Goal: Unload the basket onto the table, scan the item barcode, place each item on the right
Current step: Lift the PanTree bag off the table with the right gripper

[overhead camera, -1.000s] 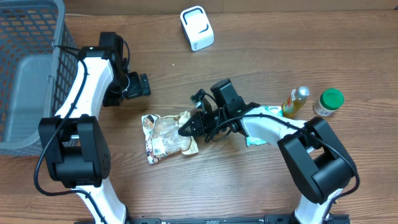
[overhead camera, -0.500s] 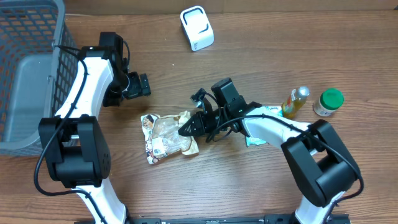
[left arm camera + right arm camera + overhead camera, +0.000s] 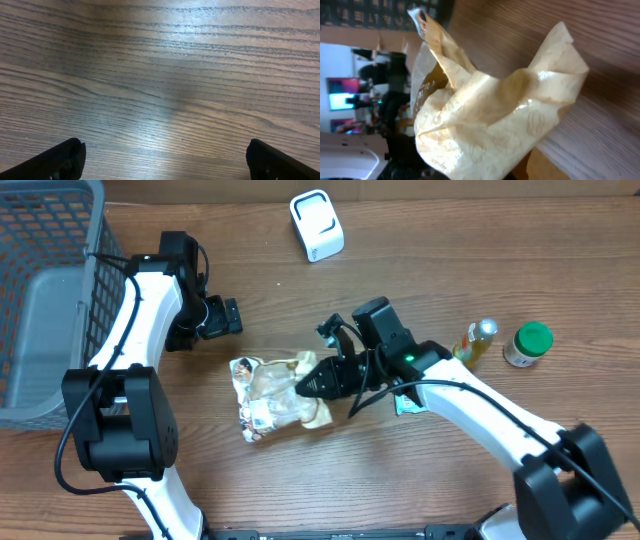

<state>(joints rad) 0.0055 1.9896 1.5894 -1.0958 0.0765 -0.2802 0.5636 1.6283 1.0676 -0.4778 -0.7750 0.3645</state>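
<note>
Pick-up step judged in hand: the crinkled tan-and-clear plastic snack packet [image 3: 268,395], held up above mid-table, is pinched at its right edge by the right gripper [image 3: 304,388], jaws closed tight on the film. The left gripper [image 3: 226,317] is spread wide, nothing held. Next, the packet would need to be carried to the white boxy scanner [image 3: 317,225], well apart at the far edge, barcode side turned toward it. Film is seen bunched and glossy; barcode not made out.

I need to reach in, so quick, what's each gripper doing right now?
Left gripper: open, holding nothing.
Right gripper: closed on the crinkled snack bag.
</note>
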